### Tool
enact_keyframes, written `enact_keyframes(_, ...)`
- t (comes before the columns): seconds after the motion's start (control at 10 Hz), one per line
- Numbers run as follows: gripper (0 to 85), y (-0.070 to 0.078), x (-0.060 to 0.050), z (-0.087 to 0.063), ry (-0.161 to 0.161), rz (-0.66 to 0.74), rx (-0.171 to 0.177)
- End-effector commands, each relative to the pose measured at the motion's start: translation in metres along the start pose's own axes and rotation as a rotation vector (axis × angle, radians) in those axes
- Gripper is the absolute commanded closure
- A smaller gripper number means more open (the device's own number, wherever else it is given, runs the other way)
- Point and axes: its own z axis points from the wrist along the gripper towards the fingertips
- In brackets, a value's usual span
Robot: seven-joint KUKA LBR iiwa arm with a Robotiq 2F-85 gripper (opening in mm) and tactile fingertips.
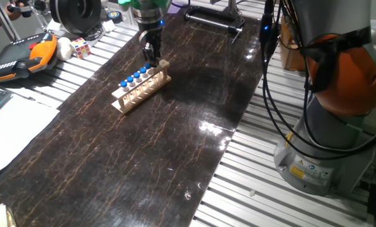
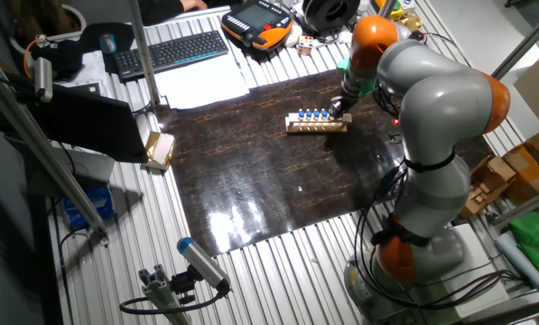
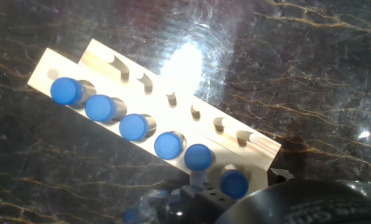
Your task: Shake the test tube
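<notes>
1. Six blue caps show plainly in the hand view, all in a line along the light wooden rack (image 3: 173, 106); a seventh blur of blue sits at the bottom edge, too soft for you to count on.
2. You will find the rack (image 1: 140, 88) on the dark marbled mat (image 1: 150, 151), toward its far left part in one fixed view, lying at a slant with one end nearer the camera.
3. Your gripper (image 1: 151, 55) hangs straight down over the far end of the rack, fingers pointing at the last caps in the row.
4. The test tube (image 3: 234, 184) at that end stands upright in its hole, blue cap up, just beside the black finger body at the bottom of the hand view.
5. You cannot tell from any view whether the fingers are spread or closed; in the hand view they are a dark blur, and whether they touch the cap is unclear.
6. From the other fixed view the gripper (image 2: 343, 105) meets the right end of the rack (image 2: 316, 125), with the grey and orange arm (image 2: 432, 99) arching over from the right.
7. Far left in one fixed view, off the mat, you have an orange-and-black pendant (image 1: 21, 57) and a colour puzzle cube (image 1: 81, 47) on the slatted table (image 1: 250, 189).
</notes>
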Motion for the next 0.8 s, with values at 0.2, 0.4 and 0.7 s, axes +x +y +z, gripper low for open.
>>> enact_keyframes(0.2, 31.3, 0.003, 0.002, -0.016, 0.017, 0.011, 0.004)
enact_keyframes(0.4, 37.3, 0.008, -0.001, -0.031, 0.022, 0.023, 0.005)
enact_keyframes(0.7, 59.0, 0.007, -0.009, -0.066, 0.086, 0.047, -0.027)
